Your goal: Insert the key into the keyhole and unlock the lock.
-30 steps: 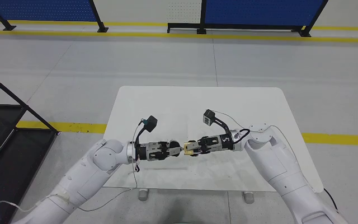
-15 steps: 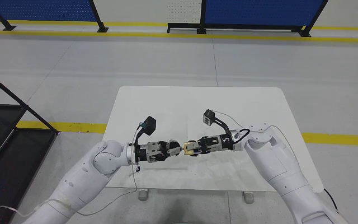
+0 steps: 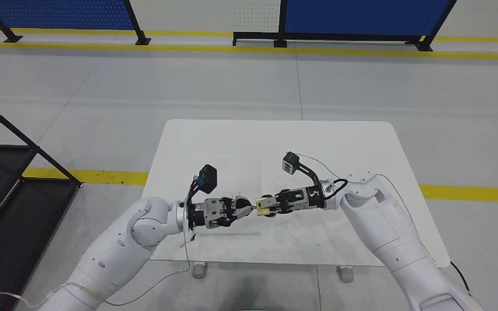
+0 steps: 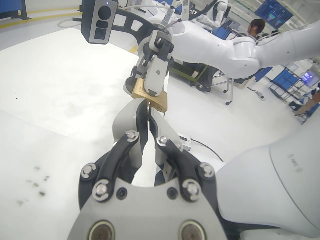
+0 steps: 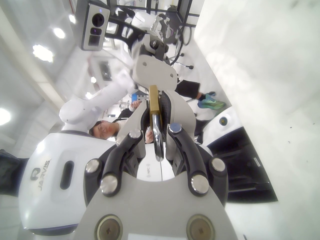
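Note:
Both grippers meet tip to tip above the front middle of the white table [image 3: 311, 155]. My right gripper [image 3: 261, 206] [image 5: 160, 101] is shut on the brass padlock [image 3: 264, 204] [image 5: 154, 99], whose silver shackle [image 5: 157, 136] points back toward the wrist. In the left wrist view the padlock [image 4: 160, 99] hangs between the right gripper's fingers [image 4: 156, 76]. My left gripper [image 3: 247, 207] [image 4: 149, 109] is shut on the small silver key [image 4: 149, 105]. The key's tip meets the padlock's bottom face. How deep it sits is hidden.
The table's front edge [image 3: 257, 262] runs just below the two arms. Black wrist cameras [image 3: 206, 177] [image 3: 291, 162] stick up above each gripper. Blue partition panels [image 3: 358, 15] stand across the floor behind the table.
The left wrist has rolled a little, swinging its camera mount lower and toward the table's front, and the left elbow has drifted right. The right arm and padlock have stayed still.

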